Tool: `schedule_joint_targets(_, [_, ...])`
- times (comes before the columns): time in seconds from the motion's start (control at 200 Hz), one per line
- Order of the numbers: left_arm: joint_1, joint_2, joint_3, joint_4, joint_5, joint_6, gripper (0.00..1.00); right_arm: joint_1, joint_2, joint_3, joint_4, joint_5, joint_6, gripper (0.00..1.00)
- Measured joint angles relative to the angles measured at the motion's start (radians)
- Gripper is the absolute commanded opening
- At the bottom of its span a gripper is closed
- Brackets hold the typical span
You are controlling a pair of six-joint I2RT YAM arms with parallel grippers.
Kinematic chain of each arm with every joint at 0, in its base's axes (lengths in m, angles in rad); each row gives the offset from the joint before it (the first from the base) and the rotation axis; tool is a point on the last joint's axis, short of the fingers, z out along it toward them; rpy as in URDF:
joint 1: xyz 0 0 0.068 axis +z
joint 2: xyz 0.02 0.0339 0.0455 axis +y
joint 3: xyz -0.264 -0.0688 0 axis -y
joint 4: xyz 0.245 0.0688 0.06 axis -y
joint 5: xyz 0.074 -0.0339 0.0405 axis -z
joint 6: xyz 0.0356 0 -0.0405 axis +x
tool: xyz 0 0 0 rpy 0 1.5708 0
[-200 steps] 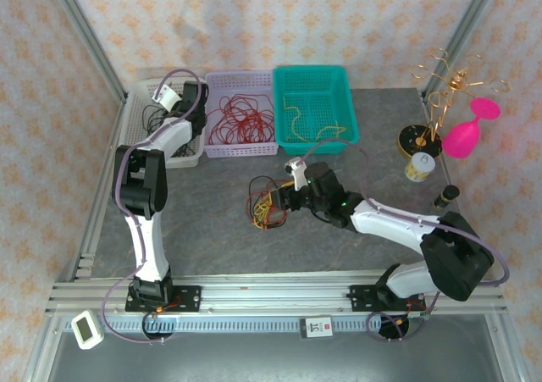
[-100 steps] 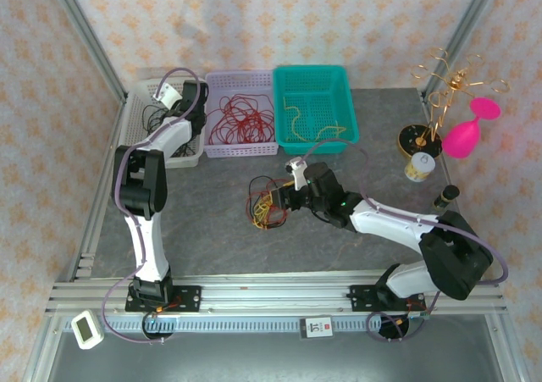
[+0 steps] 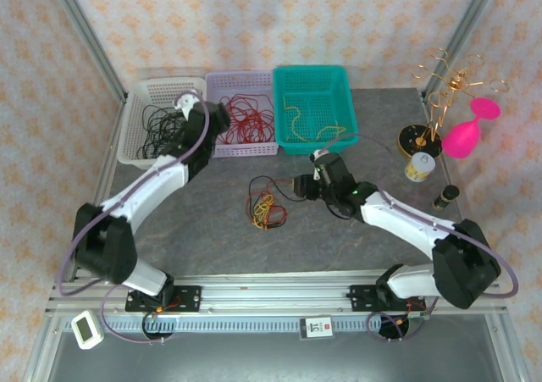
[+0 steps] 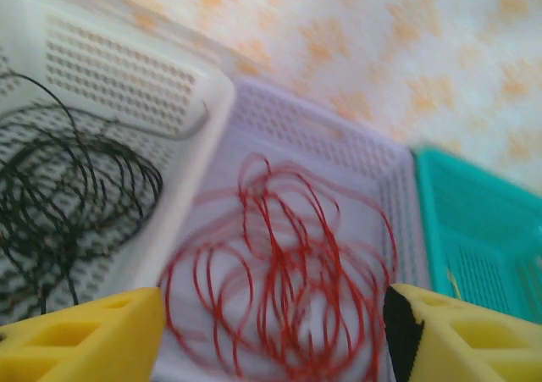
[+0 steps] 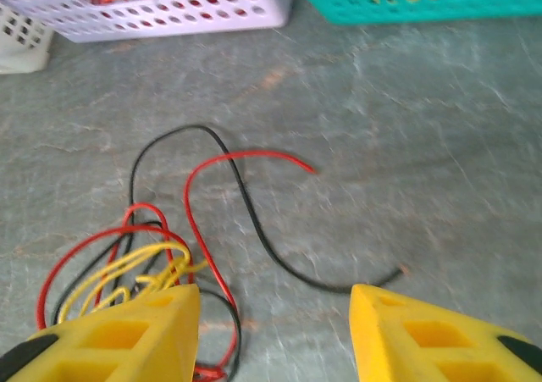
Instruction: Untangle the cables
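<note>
1. The cables [image 3: 266, 204] lie in a small black, red and yellow tangle on the bench [image 3: 203, 225], near its middle.
2. The right pincer [image 3: 305, 185] hovers just beside the cables at their 3 o'clock, with its jaws apart and nothing between them.
3. From the right wrist, the cables [image 5: 140, 263] sit by the left yellow finger [image 5: 118, 335]. A black end [image 5: 254, 221] and a red end [image 5: 250, 155] trail across the bench [image 5: 423, 128] towards 3 o'clock.
4. The left pincer [image 3: 220, 124] hangs over the lilac basket [image 3: 246, 150] at 11 o'clock of the tangle, jaws apart and empty.
5. From the left wrist, the left pincer [image 4: 271, 331] frames red loops [image 4: 288, 272] lying in the lilac basket [image 4: 339, 141].
6. The white basket [image 3: 135, 102] at 9 o'clock of the lilac one holds black loops [image 3: 157, 124].
7. The teal basket [image 3: 318, 73] at 3 o'clock of the lilac one holds a yellow strand [image 3: 309, 124].
</note>
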Motion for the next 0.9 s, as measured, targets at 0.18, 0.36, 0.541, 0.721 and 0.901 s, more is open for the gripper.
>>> schedule_joint_targets(0.18, [-0.071,-0.194,-0.285,-0.003,0.149,0.008,0.61,0.016,-0.047,0.000,-0.077,-0.092,-0.019,0.40])
schedule_joint_targets(0.36, [-0.084,-0.287,-0.533,0.008,0.346,-0.003,0.59,0.211,-0.048,0.002,0.012,-0.171,-0.151,0.50])
schedule_joint_targets(0.541, [-0.084,-0.361,-0.597,0.008,0.425,-0.008,0.57,0.217,0.111,0.081,0.079,-0.190,-0.267,0.50])
schedule_joint_targets(0.721, [-0.084,-0.439,-0.618,0.027,0.470,-0.025,0.55,0.216,0.213,0.085,0.099,-0.197,-0.377,0.46])
schedule_joint_targets(0.901, [-0.084,-0.467,-0.632,0.026,0.493,-0.045,0.54,0.193,0.295,0.097,0.125,-0.200,-0.448,0.26])
